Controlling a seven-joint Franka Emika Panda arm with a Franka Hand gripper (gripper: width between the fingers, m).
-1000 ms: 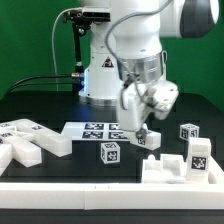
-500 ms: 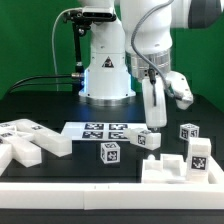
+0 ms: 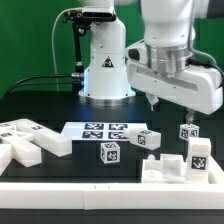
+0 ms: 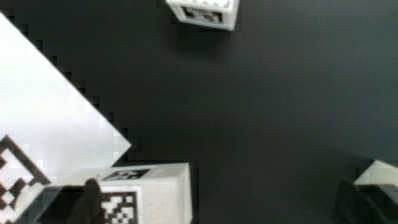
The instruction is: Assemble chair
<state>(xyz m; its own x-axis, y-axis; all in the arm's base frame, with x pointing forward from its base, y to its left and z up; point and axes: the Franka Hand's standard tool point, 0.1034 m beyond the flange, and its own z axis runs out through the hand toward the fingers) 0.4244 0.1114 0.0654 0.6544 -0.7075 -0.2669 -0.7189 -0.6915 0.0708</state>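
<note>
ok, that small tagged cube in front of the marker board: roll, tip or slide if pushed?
Likely slides, not rolls: the cube has flat faces and rests flat on the table. It looks about as wide as tall, so tipping seems unlikely. Looks rigid; probably light.

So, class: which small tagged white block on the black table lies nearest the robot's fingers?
The block at the marker board's right corner, by the left finger in the wrist view; the others sit farther off.

White chair parts carry black-and-white square tags on a black table.
</note>
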